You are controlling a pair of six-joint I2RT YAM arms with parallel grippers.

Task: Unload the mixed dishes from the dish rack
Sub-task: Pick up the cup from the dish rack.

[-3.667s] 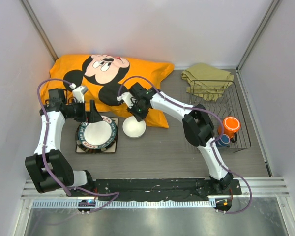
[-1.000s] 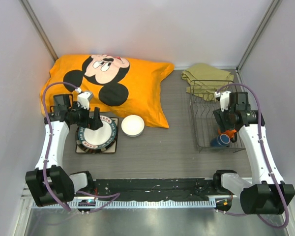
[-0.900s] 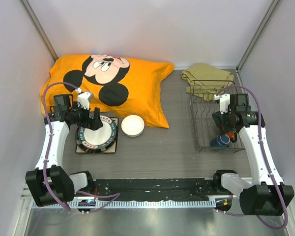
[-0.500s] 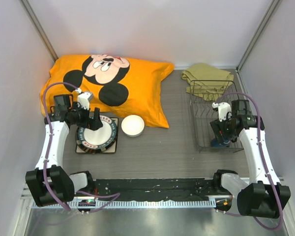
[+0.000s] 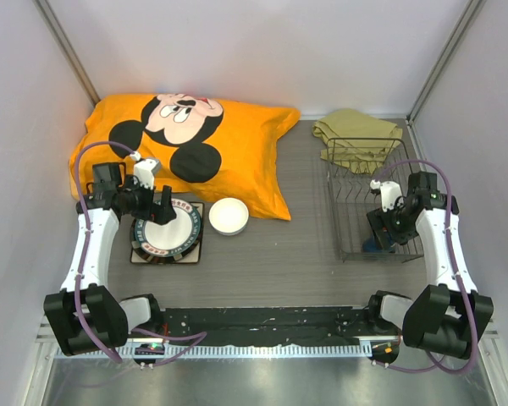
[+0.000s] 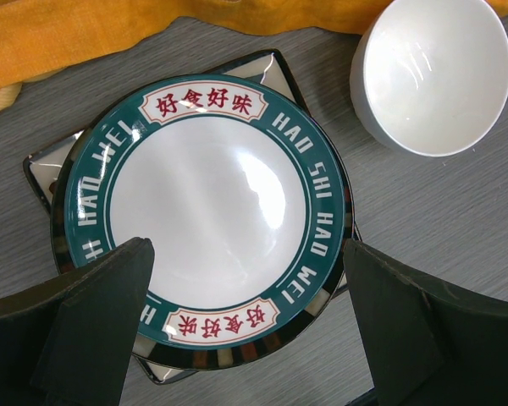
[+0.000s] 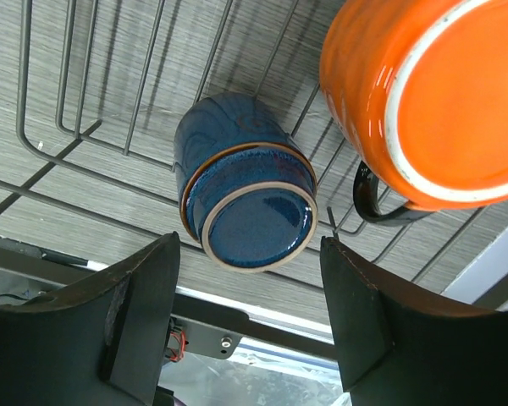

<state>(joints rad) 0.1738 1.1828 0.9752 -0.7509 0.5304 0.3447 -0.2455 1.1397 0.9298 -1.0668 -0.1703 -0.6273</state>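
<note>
looking down my right wrist, i see the small dark-blue cup (image 7: 245, 190) with its base turned towards the camera: glossy blue glaze, and a pale bare ring round the foot. it sits on the wires of the dish rack (image 5: 335, 211), in the near right corner. the orange mug (image 7: 423, 93) is just beside it, also base-up to the lens, with a white foot ring and a dark handle. i cannot tell whether the two touch.

my right claw (image 7: 247, 245) is spread wide and grips nothing. one finger stands on each side of the cup's foot. there is a clear gap on one side, and the other finger is so close that i cannot tell if it touches.

my left claw (image 6: 245, 254) is also released and empty, hanging over the white plate with dark patterned rim (image 6: 207, 224). that plate has a green band with white letters and red characters in cream panels. it lies flat on top of a stack on the table. a dark round rim peeks out beneath it, and the corners of a square plate (image 6: 42, 165) show under that. the white bowl (image 6: 432, 72) stands upright just beside the stack, next to the orange pillow (image 5: 186, 144). an olive cloth (image 5: 356, 135) lies at the far end of the rack.
</note>
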